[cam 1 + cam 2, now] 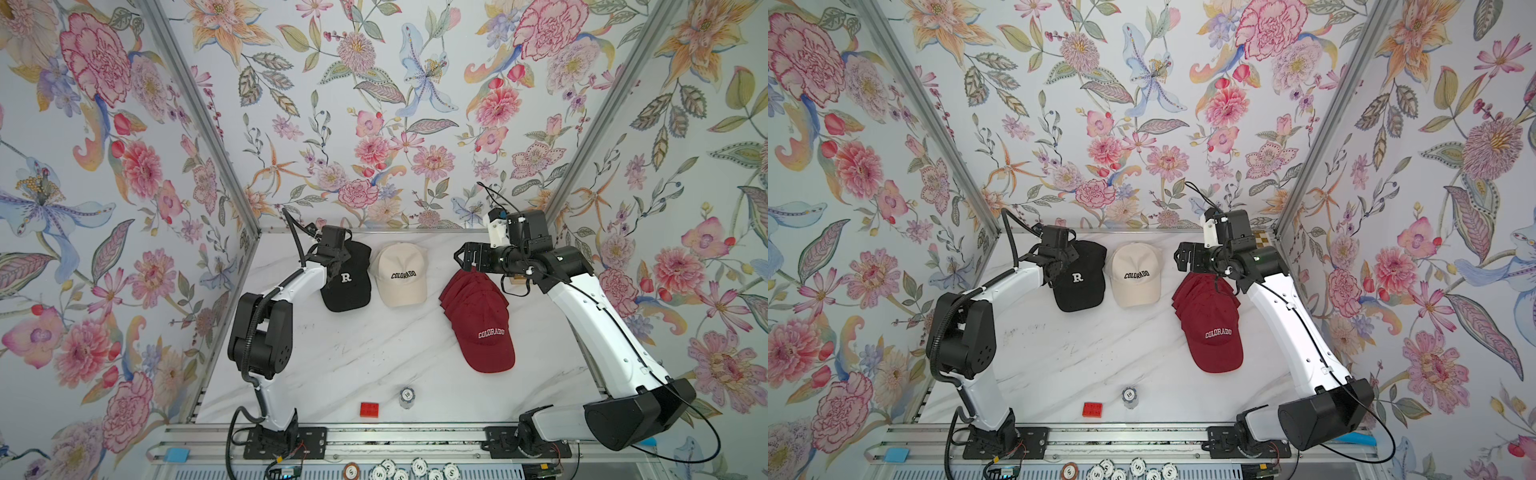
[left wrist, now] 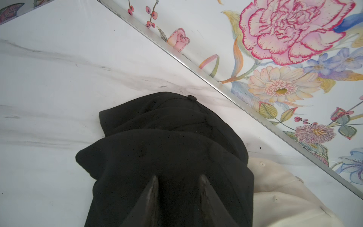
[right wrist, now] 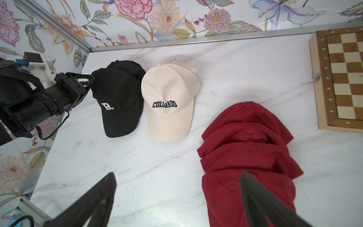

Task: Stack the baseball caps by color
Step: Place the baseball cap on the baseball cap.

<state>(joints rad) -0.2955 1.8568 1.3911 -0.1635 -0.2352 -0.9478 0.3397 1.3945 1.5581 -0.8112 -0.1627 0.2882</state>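
Left wrist view: left gripper (image 2: 178, 176) seen w/ fingers parted, set over black caps (image 2: 157, 149) nr back wall. Right gripper (image 3: 177, 175) spread wide above maroon caps (image 3: 249, 157); cream caps (image 1: 401, 274) lie between stacks. White marble tabletop (image 1: 353, 353), floral-papered walls (image 1: 374, 104) noted.

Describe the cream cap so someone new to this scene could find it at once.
On the white marble table, look toward the floral back wall, where three colour groups of caps lie in a row. The cream cap is the middle one, between the black caps and the maroon caps. It alone is pale, with black COLORADO lettering.
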